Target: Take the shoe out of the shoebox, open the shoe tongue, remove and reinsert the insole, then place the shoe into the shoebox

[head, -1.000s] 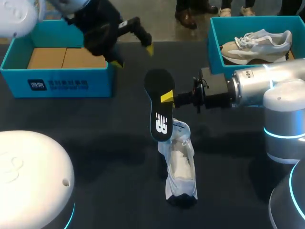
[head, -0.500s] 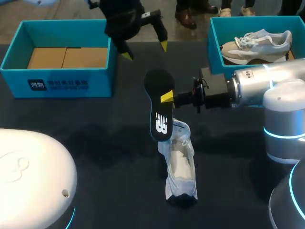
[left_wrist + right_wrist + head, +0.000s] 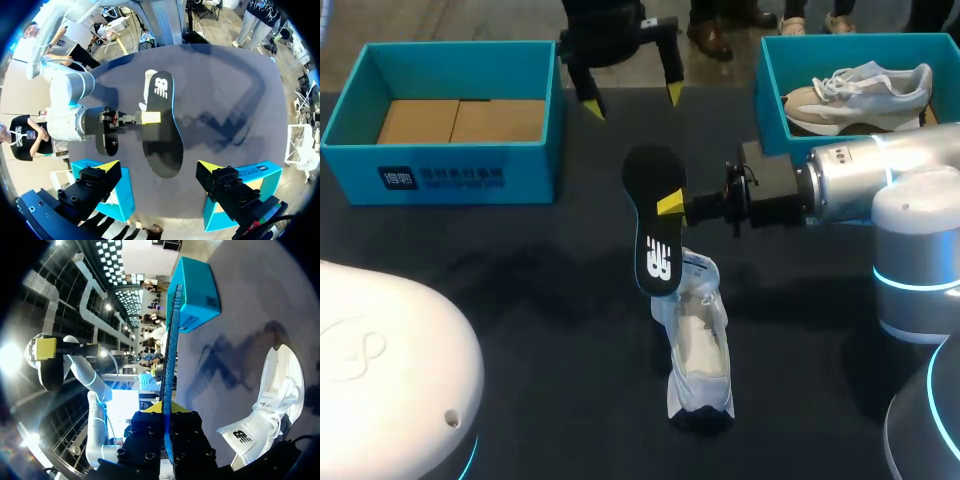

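Observation:
My right gripper (image 3: 670,203) is shut on a black insole (image 3: 655,225) with a white logo, holding it flat in the air over the table's middle. Below it a white shoe (image 3: 698,345) lies on the dark table. In the right wrist view the insole (image 3: 170,365) shows edge-on between the fingers of the right gripper (image 3: 167,412), with the shoe (image 3: 270,400) beside it. My left gripper (image 3: 632,100) hangs open at the table's far side, beyond the insole. From the left wrist the left gripper (image 3: 159,166) looks down on the insole (image 3: 162,125) and shoe (image 3: 146,90).
A teal shoebox (image 3: 450,160) with a brown cardboard floor stands at the far left. A second teal box (image 3: 770,90) at the far right holds another pale shoe (image 3: 860,95). My right arm's silver body (image 3: 880,175) lies across the right side.
My left gripper has swung right along the far edge, from beside the left shoebox to beyond the insole, staying open. The right gripper, insole and shoe have not moved.

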`<state>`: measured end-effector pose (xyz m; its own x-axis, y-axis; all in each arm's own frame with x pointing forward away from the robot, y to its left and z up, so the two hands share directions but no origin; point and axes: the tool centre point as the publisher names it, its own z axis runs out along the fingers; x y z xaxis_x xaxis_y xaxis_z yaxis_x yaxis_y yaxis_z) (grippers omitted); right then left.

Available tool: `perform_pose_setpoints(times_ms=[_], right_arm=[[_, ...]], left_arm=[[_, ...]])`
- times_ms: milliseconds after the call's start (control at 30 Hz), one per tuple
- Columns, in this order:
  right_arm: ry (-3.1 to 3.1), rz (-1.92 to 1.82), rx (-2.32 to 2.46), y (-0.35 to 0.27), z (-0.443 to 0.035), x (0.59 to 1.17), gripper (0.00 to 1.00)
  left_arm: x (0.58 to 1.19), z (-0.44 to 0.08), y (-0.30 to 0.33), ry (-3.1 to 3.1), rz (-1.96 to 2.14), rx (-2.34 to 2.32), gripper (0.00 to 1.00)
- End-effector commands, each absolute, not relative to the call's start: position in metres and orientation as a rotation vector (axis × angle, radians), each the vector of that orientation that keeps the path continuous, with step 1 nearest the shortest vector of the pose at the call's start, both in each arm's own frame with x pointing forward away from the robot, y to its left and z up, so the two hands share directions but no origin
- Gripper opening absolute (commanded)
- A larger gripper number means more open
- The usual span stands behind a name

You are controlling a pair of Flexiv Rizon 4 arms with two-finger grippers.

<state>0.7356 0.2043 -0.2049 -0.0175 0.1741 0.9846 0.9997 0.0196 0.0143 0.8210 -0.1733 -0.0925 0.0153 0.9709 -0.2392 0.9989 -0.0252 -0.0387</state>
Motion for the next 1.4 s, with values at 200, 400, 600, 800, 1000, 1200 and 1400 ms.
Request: perform_pose_setpoints(times_ms=[200,400,600,800,1000,1200,1400], right_arm=[[-1.361,-1.116,-1.320,0.205,-0.204,0.735,0.00],[-1.361,-1.116,-1.320,0.205,-0.204,0.735,0.00],[-1.361,-1.116,-1.320,0.205,-0.204,0.735,0.00],[-1.361,-1.116,-1.320,0.205,-0.204,0.735,0.00],[-1.361,-1.116,-1.320,0.205,-0.204,0.735,0.00],[-1.361,-1.116,-1.320,0.205,-0.204,0.735,0.00],[-1.361,-1.116,-1.320,0.205,-0.204,0.735,0.00]], left_arm=[[0.814,-0.090,-0.169,2.026,-0.327,2.108,1.00],[0.801,-0.088,-0.154,1.922,-0.429,1.993,1.00],[0.783,-0.090,-0.137,1.813,-0.567,1.847,1.00],[0.765,-0.094,-0.126,1.703,-0.675,1.737,1.00],[0.759,-0.101,-0.115,1.619,-0.775,1.660,1.00],[0.758,-0.107,-0.107,1.537,-0.857,1.550,1.00],[0.756,-0.116,-0.102,1.449,-0.930,1.474,1.00]])
